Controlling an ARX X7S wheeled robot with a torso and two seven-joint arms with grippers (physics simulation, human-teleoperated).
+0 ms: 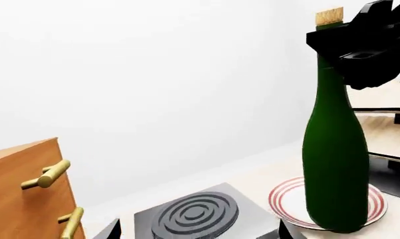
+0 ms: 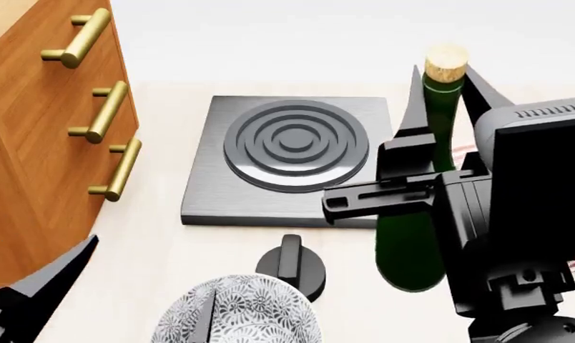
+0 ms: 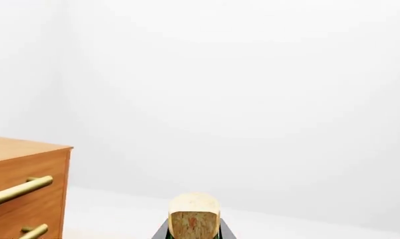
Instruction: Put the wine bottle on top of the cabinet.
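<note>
The wine bottle [image 2: 409, 246] is dark green with a tan cork [image 2: 446, 63]. It is held upright beside a red-ringed plate [image 1: 286, 199]. My right gripper [image 2: 444, 107] is shut on the bottle's neck just below the cork, and the right wrist view shows the cork [image 3: 194, 216] between the dark fingers. The reddish-brown cabinet [image 2: 35, 143] with brass bar handles stands to the left, its top [image 3: 14, 145] level with the cork. My left gripper [image 1: 198, 231] is open and holds nothing, low down near the cabinet.
A black stove plate [image 2: 292, 153] with concentric rings lies between cabinet and bottle, with a black knob [image 2: 290, 264] in front of it. A patterned bowl [image 2: 238, 314] sits at the near edge. A pale wooden slanted rack [image 1: 386, 134] stands behind the bottle.
</note>
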